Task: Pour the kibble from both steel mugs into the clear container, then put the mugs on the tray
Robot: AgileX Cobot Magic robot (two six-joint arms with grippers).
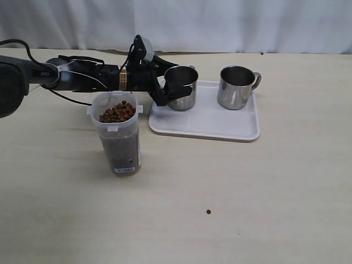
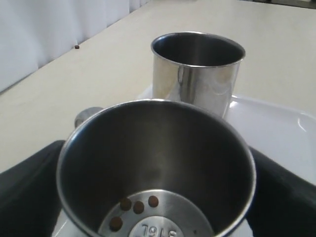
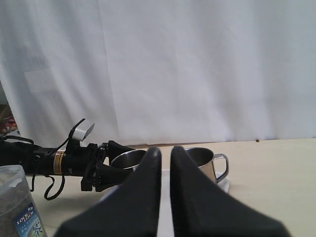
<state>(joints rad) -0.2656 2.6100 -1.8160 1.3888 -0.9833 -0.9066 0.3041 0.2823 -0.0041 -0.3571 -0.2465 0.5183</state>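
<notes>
Container (image 1: pixel 116 137) full, free mug (image 1: pixel 236 88) on the tray (image 1: pixel 212 125). Our left pincer (image 1: pixel 177 93) pinches the second mug (image 1: pixel 182 82) there; we need only release.

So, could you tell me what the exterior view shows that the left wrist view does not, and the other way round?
Only the exterior view: the clear container, full of kibble, standing off the tray, and a stray pellet on the table. Only the left wrist view: a few leftover pellets in the bottom of the gripped mug. Both: that mug between the fingers of the left pincer, the other mug, and the tray beneath them.
</notes>
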